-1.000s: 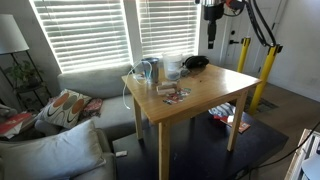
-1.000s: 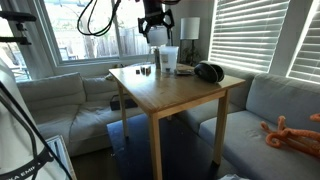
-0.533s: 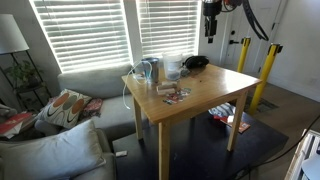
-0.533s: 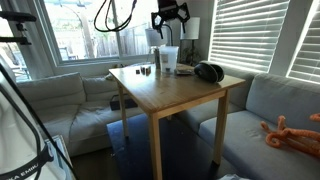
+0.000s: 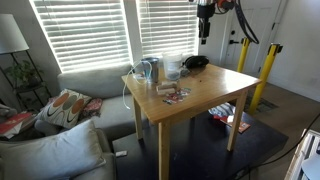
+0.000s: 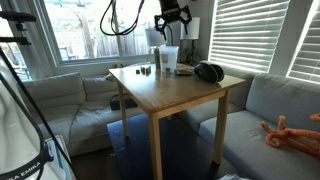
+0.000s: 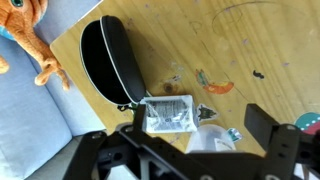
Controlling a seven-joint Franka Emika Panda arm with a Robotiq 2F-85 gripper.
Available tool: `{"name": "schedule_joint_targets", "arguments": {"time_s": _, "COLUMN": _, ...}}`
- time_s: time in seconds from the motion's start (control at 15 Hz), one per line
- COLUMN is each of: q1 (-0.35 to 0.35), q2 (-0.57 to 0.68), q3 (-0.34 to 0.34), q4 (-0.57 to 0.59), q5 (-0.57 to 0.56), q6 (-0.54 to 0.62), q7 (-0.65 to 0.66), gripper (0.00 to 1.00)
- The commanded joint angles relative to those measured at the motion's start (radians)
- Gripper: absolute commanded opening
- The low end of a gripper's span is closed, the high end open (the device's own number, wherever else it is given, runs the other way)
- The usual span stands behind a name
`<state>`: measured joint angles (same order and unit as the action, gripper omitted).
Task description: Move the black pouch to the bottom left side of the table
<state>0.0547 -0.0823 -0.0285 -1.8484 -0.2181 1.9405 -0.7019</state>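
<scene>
The gripper (image 6: 172, 20) has drifted sideways, high above the table (image 6: 160, 95), towards the black pouch (image 6: 209, 71), which lies by a far corner. Its jaws are spread wide and empty, so the pickup looks not yet begun.

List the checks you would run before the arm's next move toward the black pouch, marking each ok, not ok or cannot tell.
1. The black pouch lies uncovered near the edge of the table: ok.
2. The pincer is open, fingers wide apart in the wrist view: ok.
3. The pincer hangs well above the tabletop: ok.
4. The pincer is centred over the pouch: not ok; the wrist view shows the pouch off to one side.
5. The clear container stands apart from the pouch: cannot tell.
6. Bare wood is free for set-down: ok.
</scene>
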Motion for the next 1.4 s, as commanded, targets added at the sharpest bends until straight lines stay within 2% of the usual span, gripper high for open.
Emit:
{"name": "schedule_joint_targets", "arguments": {"time_s": 0.0, "q1": -0.011, "q2": 0.173, "q3": 0.015, "q4": 0.169, "q5": 0.026, "q6": 0.046, "q7": -0.027, "gripper": 1.0}}
{"name": "schedule_joint_targets", "arguments": {"time_s": 0.4, "q1": -0.047, "q2": 0.368, "q3": 0.038, "q4": 0.347, "q5": 0.092, "q6": 0.022, "q7": -0.155, "gripper": 1.0}}
{"name": "schedule_joint_targets", "arguments": {"time_s": 0.87, "q1": -0.106, "q2": 0.513, "q3": 0.058, "q4": 0.491, "q5": 0.154, "q6": -0.004, "q7": -0.242, "gripper": 1.0}}
{"name": "schedule_joint_targets", "arguments": {"time_s": 1.2, "q1": -0.119, "q2": 0.597, "q3": 0.062, "q4": 0.572, "q5": 0.143, "q6": -0.053, "q7": -0.277, "gripper": 1.0}}
{"name": "schedule_joint_targets", "arguments": {"time_s": 1.33, "q1": -0.119, "q2": 0.62, "q3": 0.066, "q4": 0.597, "q5": 0.14, "q6": -0.073, "q7": -0.291, "gripper": 0.96}}
